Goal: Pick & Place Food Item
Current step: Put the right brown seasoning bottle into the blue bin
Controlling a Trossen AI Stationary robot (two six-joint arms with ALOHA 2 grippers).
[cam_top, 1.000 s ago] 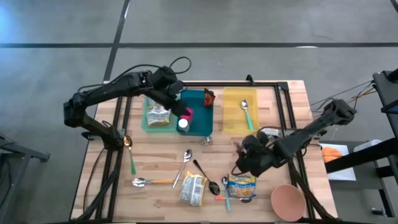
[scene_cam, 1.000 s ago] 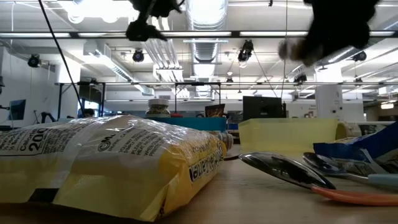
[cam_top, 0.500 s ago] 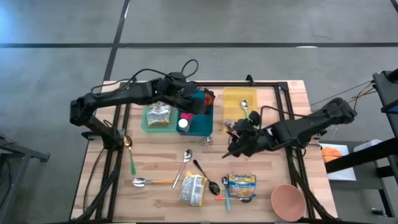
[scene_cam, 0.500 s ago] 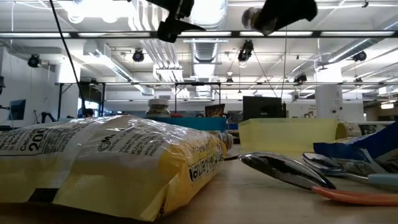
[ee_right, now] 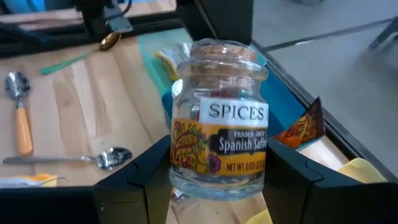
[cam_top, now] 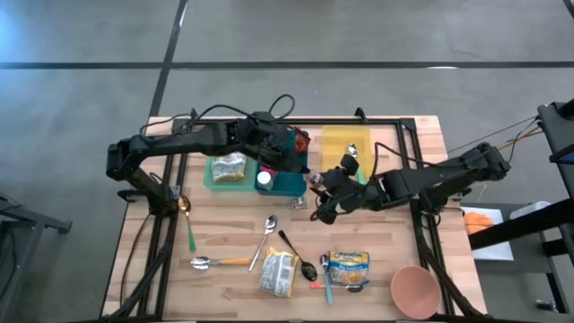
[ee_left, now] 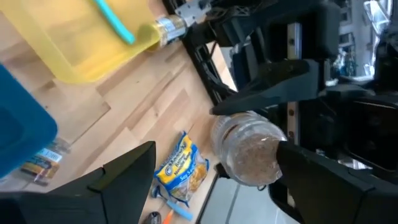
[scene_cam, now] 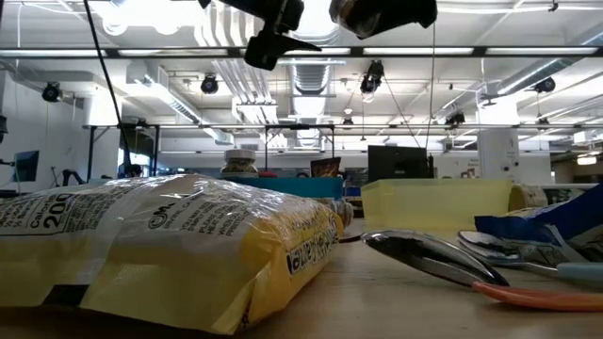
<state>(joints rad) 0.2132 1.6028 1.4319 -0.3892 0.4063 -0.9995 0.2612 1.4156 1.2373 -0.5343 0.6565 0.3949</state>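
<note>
A small glass spice jar (ee_right: 219, 134) with a cork top and a yellow "Spanish Saffron" label is in the air between the teal tray (cam_top: 289, 186) and the yellow tray (cam_top: 339, 166). My right gripper (cam_top: 321, 187) is shut on it. My left gripper (cam_top: 301, 167) reaches across the teal tray from the left and stands open right beside the jar (ee_left: 247, 149). In the left wrist view its fingers show on either side of the jar, and I cannot tell whether they touch it. The low view shows both grippers high up, left gripper (scene_cam: 275, 38) and right gripper (scene_cam: 379, 13). My right gripper pinches the jar's lower glass body (ee_right: 186, 177) between its two fingers (ee_right: 149, 167), one on each side at the height of the label. The fingers come from the table's right, slanting down. The jar is lifted clear of the table, its cork top (ee_right: 221, 51) free.
The light green tray holds a food packet (cam_top: 229, 167), the teal tray a white-capped bottle (cam_top: 263, 179) and an orange bag (cam_top: 301, 140). A spoon (cam_top: 353, 160) lies in the yellow tray. Spoons (cam_top: 267, 235), two yellow packets (cam_top: 278, 272) and a pink bowl (cam_top: 414, 289) lie toward the near edge.
My right gripper has risen and gone toward the table's far left with the jar, rolling its wrist, and has come up beside the teal tray. My left gripper has moved across the teal tray toward the table's right, toward the jar, and has stayed open.
</note>
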